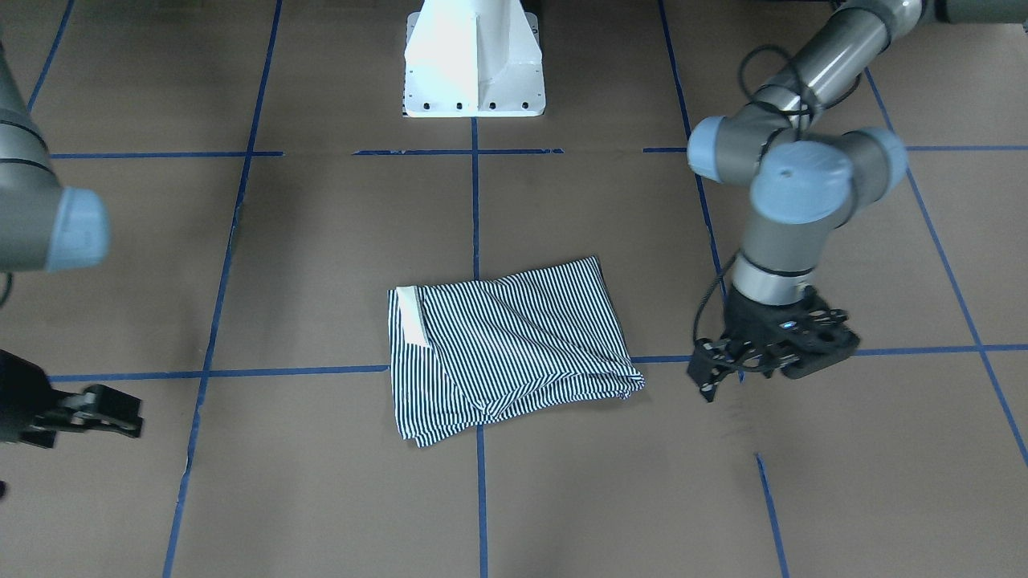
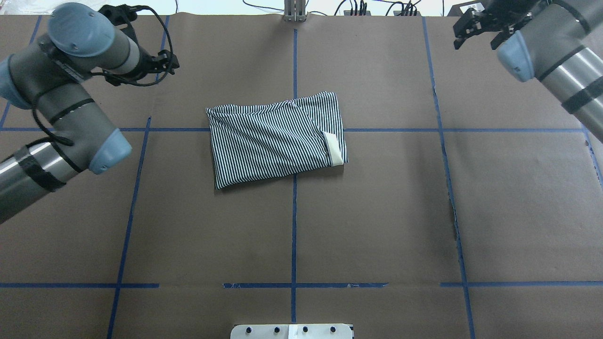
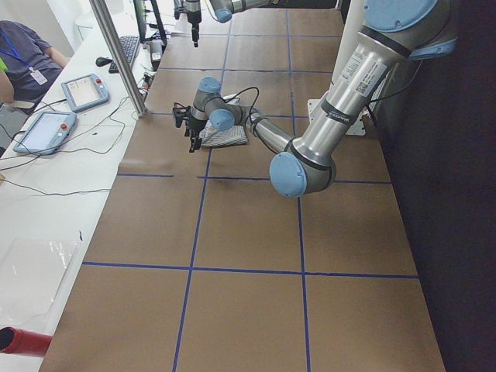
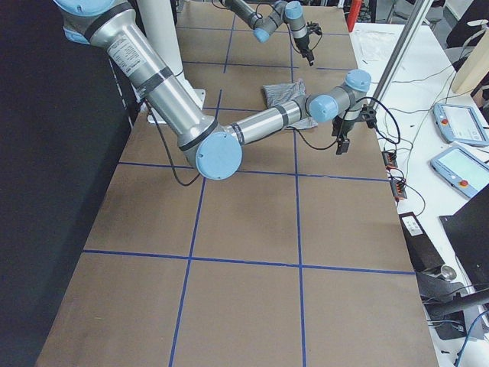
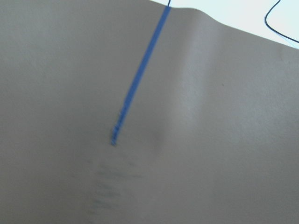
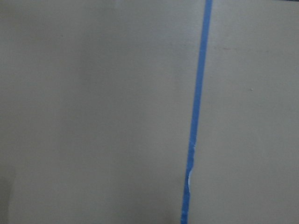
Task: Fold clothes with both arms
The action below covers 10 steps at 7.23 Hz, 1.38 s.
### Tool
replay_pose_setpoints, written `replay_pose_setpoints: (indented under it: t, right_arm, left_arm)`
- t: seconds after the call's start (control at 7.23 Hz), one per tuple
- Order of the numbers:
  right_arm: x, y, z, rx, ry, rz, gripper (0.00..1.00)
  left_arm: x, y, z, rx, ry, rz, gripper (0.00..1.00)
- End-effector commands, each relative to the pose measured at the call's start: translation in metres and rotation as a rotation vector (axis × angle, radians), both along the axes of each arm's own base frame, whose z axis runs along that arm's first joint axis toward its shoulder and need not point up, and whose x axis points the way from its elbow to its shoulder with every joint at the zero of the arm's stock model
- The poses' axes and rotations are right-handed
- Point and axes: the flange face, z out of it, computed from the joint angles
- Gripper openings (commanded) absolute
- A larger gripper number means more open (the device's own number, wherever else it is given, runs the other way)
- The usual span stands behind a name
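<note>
Shirt (image 2: pixel 275 141) is laid folded mid-tabletop (image 2: pixel 377 212), well apart from every edge. Left claw (image 1: pixel 755 365) and right claw (image 2: pixel 475 37) are seen spread apart, flanking it.

Soft matt cloth on the polo shirt (image 1: pixel 522 341), rumpled in folds; plain cloth collar (image 1: pixel 413 315). Matt brown paper (image 2: pixel 377 212) over the table, lightly creased. Smooth blue tape (image 2: pixel 294 221). Satin metal tube on the left arm (image 1: pixel 839 44), smooth plastic joint cap (image 1: pixel 803 183). Glossy white pedestal (image 1: pixel 474 64).
</note>
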Motion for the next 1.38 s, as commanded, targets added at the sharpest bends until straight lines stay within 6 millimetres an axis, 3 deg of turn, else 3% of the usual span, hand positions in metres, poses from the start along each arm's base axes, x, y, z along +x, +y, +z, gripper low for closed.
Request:
replay_pose_setpoints:
  t: [0.0,0.14,0.28,0.42,0.55,0.69,0.83,0.97,1.11,1.25]
  right_arm:
    - [0.107,0.039,0.075,0.025,-0.026,-0.004,1.0]
    - [0.146,0.057,0.111,0.05,-0.024,-0.023,1.0]
    - [0.176,0.088,0.152,0.063,-0.015,-0.047,1.0]
    - [0.209,0.117,0.191,0.072,-0.002,-0.071,1.0]
    - [0.235,0.146,0.214,0.065,0.006,-0.1,1.0]
    - [0.259,0.186,0.223,0.021,0.005,-0.118,1.0]
    - [0.273,0.224,0.217,-0.003,0.002,-0.137,1.0]
    - [0.288,0.258,0.224,-0.038,0.003,-0.112,1.0]
    - [0.286,0.267,0.227,-0.051,-0.017,-0.1,1.0]
    - [0.278,0.258,0.213,0.013,-0.022,-0.115,1.0]
  left_arm:
    - [-0.133,0.011,0.049,0.122,-0.065,0.176,1.0]
    - [-0.201,0.026,0.087,0.176,-0.093,0.284,1.0]
    - [-0.264,0.041,0.128,0.237,-0.145,0.373,1.0]
    - [-0.311,0.048,0.155,0.269,-0.208,0.419,1.0]
    - [-0.342,0.053,0.181,0.26,-0.261,0.492,1.0]
    - [-0.378,0.058,0.204,0.222,-0.283,0.552,1.0]
    - [-0.384,0.067,0.215,0.253,-0.243,0.643,1.0]
    - [-0.403,0.105,0.254,0.244,-0.165,0.645,1.0]
    - [-0.403,0.112,0.259,0.267,-0.146,0.625,1.0]
    - [-0.402,0.106,0.261,0.305,-0.163,0.612,1.0]
